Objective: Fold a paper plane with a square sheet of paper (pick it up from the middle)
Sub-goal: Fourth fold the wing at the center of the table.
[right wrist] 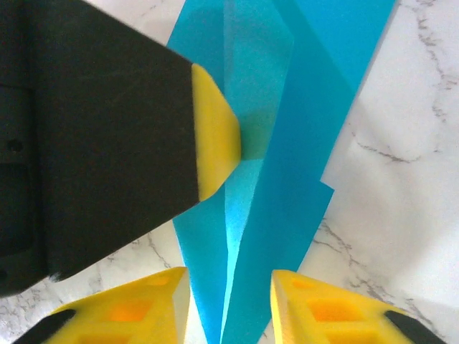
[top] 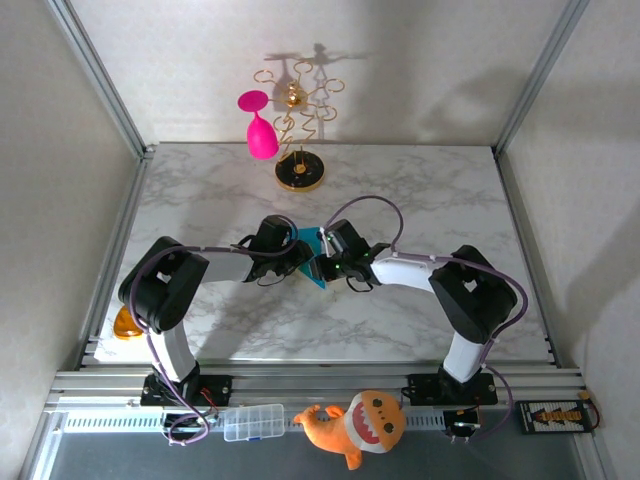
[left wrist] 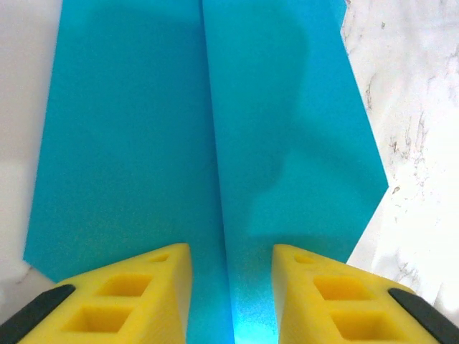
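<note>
The middle of the white marble table (top: 430,190) is crowded. The left gripper (top: 303,262) and right gripper (top: 328,262) sit nose to nose over the folded turquoise-blue paper (top: 318,274), with hardly any room between them. Behind them, the gold wire stand (top: 299,172) and its hanging pink goblet (top: 261,135) block the far centre. The far corners and the near strip of marble lie open.

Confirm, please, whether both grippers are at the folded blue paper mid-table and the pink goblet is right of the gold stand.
Not quite: in the top external view the pink goblet is to the left of the gold stand, not the right. The rest holds: the left gripper and right gripper are both at the folded blue paper mid-table.
</note>
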`<state>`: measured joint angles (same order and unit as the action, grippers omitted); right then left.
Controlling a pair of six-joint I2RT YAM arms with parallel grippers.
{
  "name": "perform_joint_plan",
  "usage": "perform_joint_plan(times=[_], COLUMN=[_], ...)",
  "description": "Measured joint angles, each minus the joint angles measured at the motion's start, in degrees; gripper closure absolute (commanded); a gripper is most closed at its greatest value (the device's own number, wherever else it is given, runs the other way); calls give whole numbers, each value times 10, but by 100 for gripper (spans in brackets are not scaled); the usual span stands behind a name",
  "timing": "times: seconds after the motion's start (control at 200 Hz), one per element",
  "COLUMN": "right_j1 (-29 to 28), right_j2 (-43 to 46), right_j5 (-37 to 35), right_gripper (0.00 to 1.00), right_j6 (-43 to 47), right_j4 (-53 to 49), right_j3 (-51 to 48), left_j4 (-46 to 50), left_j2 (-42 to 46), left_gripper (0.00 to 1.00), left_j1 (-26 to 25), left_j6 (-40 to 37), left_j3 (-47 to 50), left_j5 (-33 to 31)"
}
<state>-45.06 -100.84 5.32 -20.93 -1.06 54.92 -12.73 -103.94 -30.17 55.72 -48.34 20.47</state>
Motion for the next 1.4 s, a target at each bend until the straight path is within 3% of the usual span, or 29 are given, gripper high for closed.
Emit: perform_joint_plan(times=[0.22,0.956,1.397], right_j1=[-11,-30,-30], right_j2=[-17,-33,-34], right_j5=[-13,-43,-54], right_gripper=[70,71,87], right_j6=[2,30,38], right_j4=[0,3,13], right_j3=[3,3,0], left_j4=[3,8,8], left_j2=[0,-3,-1], left_gripper=[69,63,65], left_j1=[0,1,1], left_j6=[0,0,0], left_j3=[0,-7,-7], left_j5=[-2,7,7])
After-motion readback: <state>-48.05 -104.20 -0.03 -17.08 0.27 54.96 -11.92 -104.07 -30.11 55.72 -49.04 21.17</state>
